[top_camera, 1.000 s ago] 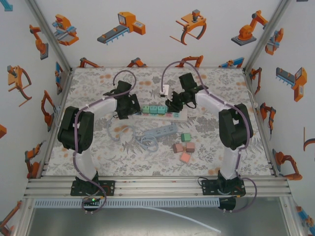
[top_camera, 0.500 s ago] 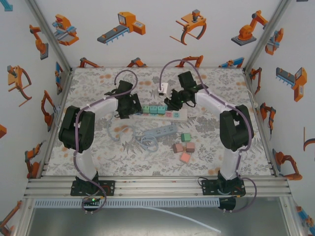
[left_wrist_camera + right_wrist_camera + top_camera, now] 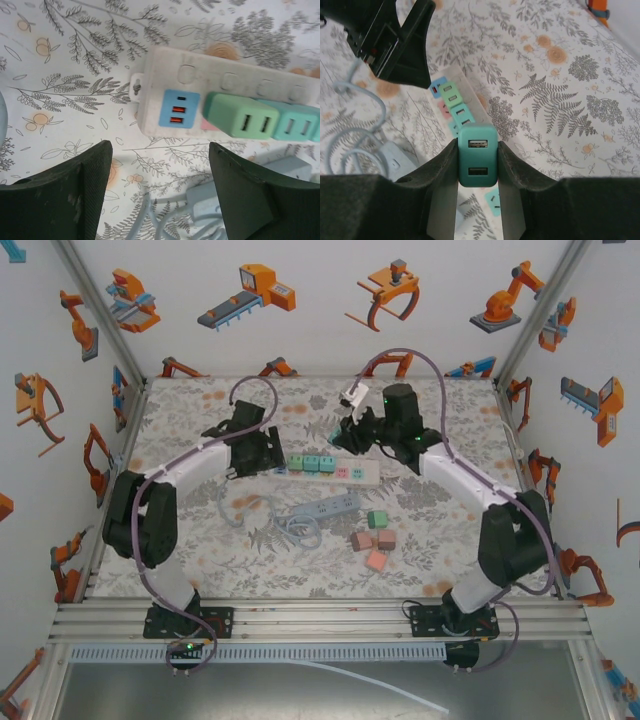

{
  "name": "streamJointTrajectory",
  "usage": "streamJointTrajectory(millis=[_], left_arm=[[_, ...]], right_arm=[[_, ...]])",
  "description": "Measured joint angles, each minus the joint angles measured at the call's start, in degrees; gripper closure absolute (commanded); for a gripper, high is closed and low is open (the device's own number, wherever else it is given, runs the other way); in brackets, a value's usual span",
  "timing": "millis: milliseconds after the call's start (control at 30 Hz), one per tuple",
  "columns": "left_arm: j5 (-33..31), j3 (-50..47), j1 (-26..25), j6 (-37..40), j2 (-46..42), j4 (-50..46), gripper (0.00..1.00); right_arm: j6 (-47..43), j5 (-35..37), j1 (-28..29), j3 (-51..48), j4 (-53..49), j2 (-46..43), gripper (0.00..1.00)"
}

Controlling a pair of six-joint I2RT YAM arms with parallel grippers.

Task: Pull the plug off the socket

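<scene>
1. Your right wrist camera shows what the overhead one cannot. The right gripper [image 3: 477, 145] is clamped on a teal plug [image 3: 477, 162], one pad on each flank, with the plug's two USB slots facing the lens. From above, the gripper's own body partly hides that plug.
2. The plug is off the socket. It is held up over the table [image 3: 200, 540], apart from the white power strip [image 3: 472, 102], which lies lower and beyond it.
3. Your left wrist camera shows the left gripper [image 3: 160, 165] with its fingers spread apart and nothing between them, poised at the strip's left end. You can also read a blue USB face [image 3: 179, 108] at that end. The first of the seated plugs [image 3: 237, 116] sits just beside it.
4. The overhead view gives you the layout. The left gripper is at the strip's left end, and the right gripper is over the far side of the strip, toward its middle.
5. Counted from above:
   - There are two strips, the white one and a blue-grey strip [image 3: 330, 508] nearer the arms, which has a coiled cable [image 3: 290, 527].
   - Three seated plugs stand in a row on the white strip.
   - One pink and one teal socket face [image 3: 350, 472] lie to their right.
   - There are four loose cubes: one green cube [image 3: 377, 519] and three pink cubes [image 3: 361, 540] clustered just beside it.
</scene>
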Motion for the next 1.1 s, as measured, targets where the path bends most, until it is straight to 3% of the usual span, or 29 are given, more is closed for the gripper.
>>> streamJointTrajectory(millis=[233, 500, 700, 900, 1100], left_arm=[[11.87, -5.81, -0.55, 7.21, -8.94, 8.59, 0.28], [35.1, -10.19, -1.36, 15.37, -12.66, 19.58, 0.24], [49.57, -11.13, -4.57, 23.8, -13.57, 22.43, 0.17], [55.95, -13.64, -9.33, 34.45, -16.22, 21.49, 0.09], [59.43, -18.36, -10.25, 36.24, -18.75, 27.45, 0.06]], right_arm=[[15.45, 5.75, -1.66, -6.1, 2.69, -9.51, 1.0], [31.32, 9.57, -10.99, -15.98, 2.12, -22.16, 1.0], [37.75, 9.97, -15.93, -22.21, -2.56, -29.29, 1.0], [40.79, 10.69, -16.85, -29.92, -6.16, -33.73, 1.0], [42.86, 11.54, -16.85, -36.92, -7.13, -34.14, 1.0]])
